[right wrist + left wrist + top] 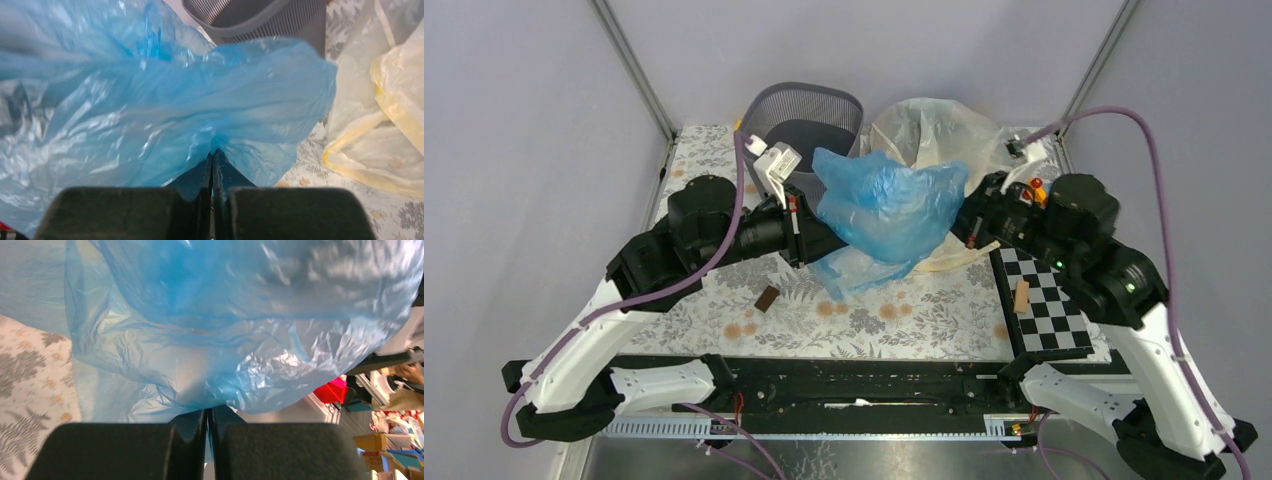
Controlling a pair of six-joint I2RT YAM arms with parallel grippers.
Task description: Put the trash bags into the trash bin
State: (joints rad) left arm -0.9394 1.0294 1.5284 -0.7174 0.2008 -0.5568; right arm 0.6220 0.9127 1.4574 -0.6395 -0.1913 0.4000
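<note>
Blue trash bag (889, 205): held up, strung between both sets of fingers, long axis left–right.
Left gripper (207, 412): pinched tight on one end of the film.
Right gripper (212, 155): pinched tight on other end.
Trash bin (776, 105): upright, just beyond left fingers; ahead and leftward of right fingers. Left arm nearer.
Pale trash bag (924, 125): on table beyond right fingers, not gripped.

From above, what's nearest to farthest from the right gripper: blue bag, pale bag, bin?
1. blue bag, pinched in the right gripper itself.
2. pale bag, just behind it.
3. bin, back left, beyond the blue bag.
</note>
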